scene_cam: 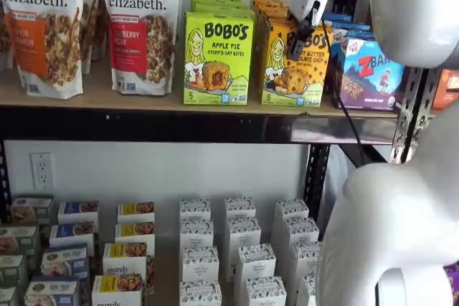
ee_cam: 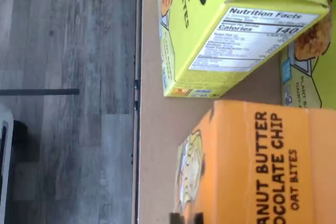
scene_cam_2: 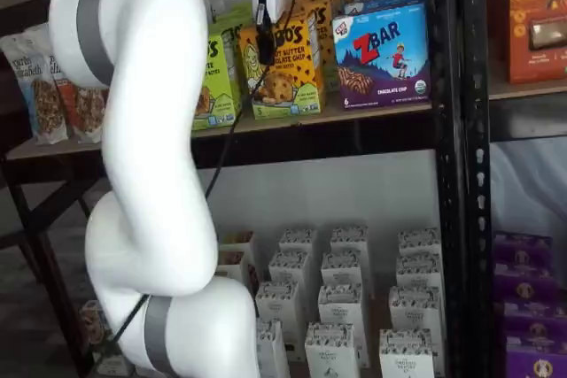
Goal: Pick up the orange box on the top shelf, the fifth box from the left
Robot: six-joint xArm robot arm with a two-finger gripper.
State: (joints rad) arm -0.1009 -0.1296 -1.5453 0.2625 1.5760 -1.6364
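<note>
The orange box [scene_cam: 285,69] stands upright on the top shelf [scene_cam: 107,98], between a lime-green box and a blue box. It shows in both shelf views [scene_cam_2: 288,73]. The gripper [scene_cam: 296,44] hangs in front of the orange box's upper front face, with the white body above and the black fingers pointing down. It also shows in a shelf view [scene_cam_2: 264,40]. A small gap shows between the fingers and no box is in them. In the wrist view the orange box [ee_cam: 262,166] lies close below the camera, lettered "NUT BUTTER CHOCOLATE CHIP".
A lime-green Apple Pie box [scene_cam: 217,59] stands left of the orange one, a blue ZBar box [scene_cam_2: 383,57] right of it. Granola bags [scene_cam: 140,26] stand further left. Small white boxes [scene_cam: 240,249] fill the lower shelf. A black upright post [scene_cam_2: 452,148] stands at the right.
</note>
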